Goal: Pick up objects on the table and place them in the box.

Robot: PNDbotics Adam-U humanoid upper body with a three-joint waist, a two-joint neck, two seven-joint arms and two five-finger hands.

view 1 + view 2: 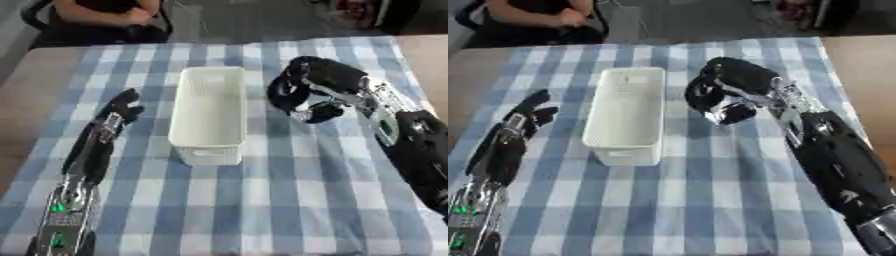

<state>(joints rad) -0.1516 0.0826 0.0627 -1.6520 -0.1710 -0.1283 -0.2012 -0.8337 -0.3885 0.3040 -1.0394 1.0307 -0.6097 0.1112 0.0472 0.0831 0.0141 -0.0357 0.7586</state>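
A white rectangular box point(208, 152) stands lengthwise in the middle of the checked tablecloth, and nothing shows inside it. Just right of the box's far half, my right hand point(302, 85) hovers with its fingers curled downward. The dark and silvery shape under those fingers is the hand's own thumb and finger joints; it holds nothing. To the left of the box my left hand point(122, 107) hovers above the cloth, fingers straight and pointing away from me, holding nothing.
A blue and white checked cloth point(262, 200) covers the table, with bare brown tabletop point(26, 90) at the left edge. My black right forearm point(420, 150) runs along the right side. A person sits beyond the far edge, touching nothing.
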